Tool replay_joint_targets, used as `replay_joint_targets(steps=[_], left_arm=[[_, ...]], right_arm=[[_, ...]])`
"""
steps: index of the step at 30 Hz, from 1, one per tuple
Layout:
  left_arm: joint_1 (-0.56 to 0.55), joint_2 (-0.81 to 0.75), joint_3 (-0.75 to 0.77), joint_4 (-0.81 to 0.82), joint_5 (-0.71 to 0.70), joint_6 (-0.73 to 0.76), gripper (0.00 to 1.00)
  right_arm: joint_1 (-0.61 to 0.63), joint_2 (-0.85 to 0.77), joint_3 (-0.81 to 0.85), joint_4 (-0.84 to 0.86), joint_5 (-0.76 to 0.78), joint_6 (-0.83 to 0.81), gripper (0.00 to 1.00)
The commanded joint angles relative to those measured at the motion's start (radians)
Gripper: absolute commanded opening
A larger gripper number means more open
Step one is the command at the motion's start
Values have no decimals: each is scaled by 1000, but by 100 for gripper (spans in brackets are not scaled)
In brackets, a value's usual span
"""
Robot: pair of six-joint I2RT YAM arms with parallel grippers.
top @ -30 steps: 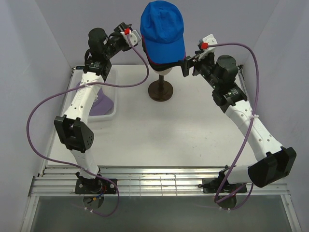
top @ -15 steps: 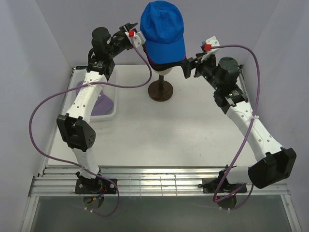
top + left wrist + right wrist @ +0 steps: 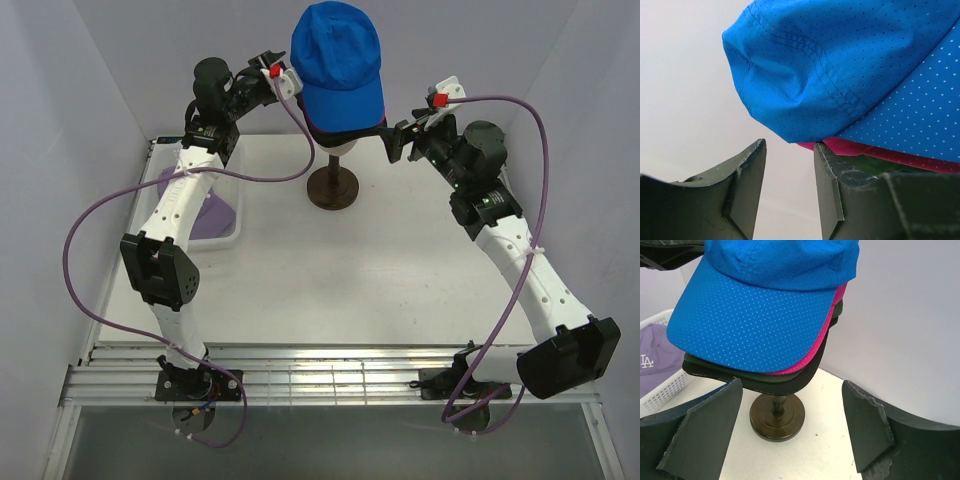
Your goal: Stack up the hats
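The hats sit stacked on a mannequin head: the bright blue cap point(image 3: 337, 60) on top, then the magenta point(image 3: 816, 349), dark green point(image 3: 702, 361) and black point(image 3: 790, 381) brims under it. A lavender cap point(image 3: 655, 360) with a white LA logo lies in the white basket point(image 3: 236, 234). My left gripper point(image 3: 284, 80) is open at the blue cap's back-left edge point(image 3: 805, 75). Nothing lies between its jaws, and its right finger point(image 3: 832, 185) reaches the magenta edge point(image 3: 865, 150). My right gripper point(image 3: 396, 141) stands wide open just off the brims, holding nothing.
The cream mannequin head point(image 3: 336, 150) stands on a brown stand point(image 3: 332, 187) with a round base point(image 3: 777, 416) at the back middle of the white table. The basket is at the back left. Pale walls close in the left, right and back sides.
My left gripper has moved right, closer to the blue cap's back edge. My right gripper has drawn slightly back to the right, away from the brims.
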Motion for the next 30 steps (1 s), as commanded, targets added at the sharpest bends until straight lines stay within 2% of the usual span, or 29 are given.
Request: replay_joint_targets(steps=[1,8,15,16,17,18,19,26,30], left_arm=[[-2,-8,19,2,1,11,53],[-13,23,65,-1,12,-1,50],[-21,43,82,-56,33,25,31],[-21,43,83,-59,35,25,21],[-22,43,80,-61,35,26,16],[-22,41,79,-64,33,25,4],[-22,38,73,-65,27,25,0],[-21,21,28,-81,-26,15,0],[-21,21,11,-108,-43,8,0]], right_arm=[[-10,-19,-3,44,-19,17,85],[-11,-15,-3,43,-23,24,85],[-13,-10,-9,53,-37,40,85],[-13,-6,-6,55,-43,51,84],[-13,-1,-3,55,-49,56,84],[-13,2,-2,56,-57,60,84],[-13,5,-2,60,-58,71,84],[-13,48,21,93,-77,169,81],[-13,109,127,66,-60,217,79]])
